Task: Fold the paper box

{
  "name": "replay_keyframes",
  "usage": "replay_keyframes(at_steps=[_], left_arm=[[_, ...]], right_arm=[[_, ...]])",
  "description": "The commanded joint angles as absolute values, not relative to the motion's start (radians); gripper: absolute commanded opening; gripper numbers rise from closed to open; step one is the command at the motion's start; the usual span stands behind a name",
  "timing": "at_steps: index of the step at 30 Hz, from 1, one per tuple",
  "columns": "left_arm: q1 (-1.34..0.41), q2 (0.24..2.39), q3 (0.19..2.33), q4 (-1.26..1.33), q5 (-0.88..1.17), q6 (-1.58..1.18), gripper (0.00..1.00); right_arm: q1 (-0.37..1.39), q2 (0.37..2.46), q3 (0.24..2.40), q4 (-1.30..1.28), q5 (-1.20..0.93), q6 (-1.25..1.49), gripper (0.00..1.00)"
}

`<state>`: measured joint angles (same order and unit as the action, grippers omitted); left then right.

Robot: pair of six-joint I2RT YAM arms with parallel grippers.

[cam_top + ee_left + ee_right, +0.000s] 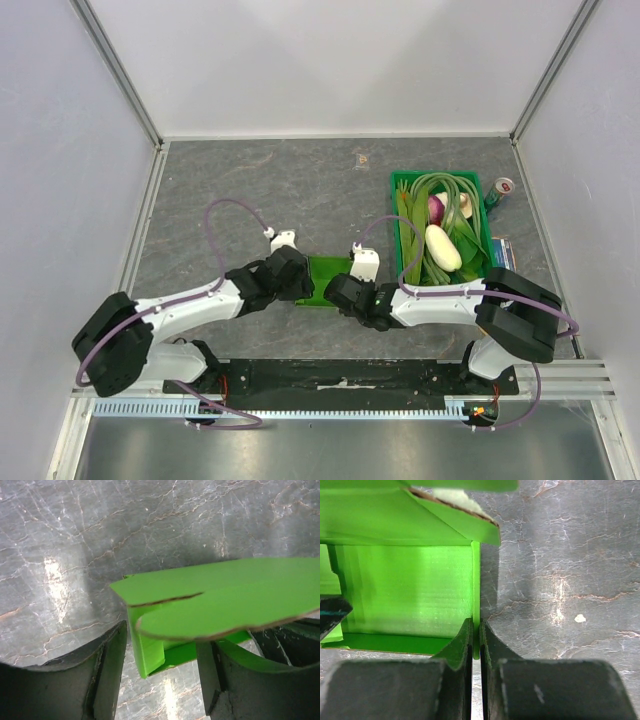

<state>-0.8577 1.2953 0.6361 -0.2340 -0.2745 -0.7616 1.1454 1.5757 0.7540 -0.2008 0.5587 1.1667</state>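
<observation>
The lime-green paper box [325, 281] lies between my two grippers near the table's front middle. In the left wrist view the box [215, 600] is partly folded, with raised flaps over a corner that sits between my open left gripper's [160, 680] fingers without being pinched. In the right wrist view the box [410, 590] stands open with walls up, and my right gripper [476, 640] is shut on its right side wall. From above, the left gripper [298, 278] is at the box's left edge and the right gripper [342, 292] at its right edge.
A dark-green crate [402, 180] with green stalks, a white vegetable and a purple one stands at the right. A can [500, 189] stands beside its far right corner. A small white speck [579, 618] lies on the grey table.
</observation>
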Motion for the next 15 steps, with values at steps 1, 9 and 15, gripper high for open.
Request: replay_keyframes(at_steps=[1, 9, 15], left_arm=[[-0.807, 1.188, 0.562, -0.218, -0.154, -0.759, 0.63], [-0.686, 1.094, 0.488, -0.193, -0.038, -0.769, 0.47], [-0.678, 1.186, 0.523, -0.161, -0.005, -0.742, 0.43]], right_arm=[[1.152, 1.572, 0.779, -0.21, 0.564, 1.163, 0.0], [1.152, 1.575, 0.785, -0.21, 0.56, 1.16, 0.0], [1.154, 1.58, 0.792, -0.207, 0.554, 1.158, 0.0]])
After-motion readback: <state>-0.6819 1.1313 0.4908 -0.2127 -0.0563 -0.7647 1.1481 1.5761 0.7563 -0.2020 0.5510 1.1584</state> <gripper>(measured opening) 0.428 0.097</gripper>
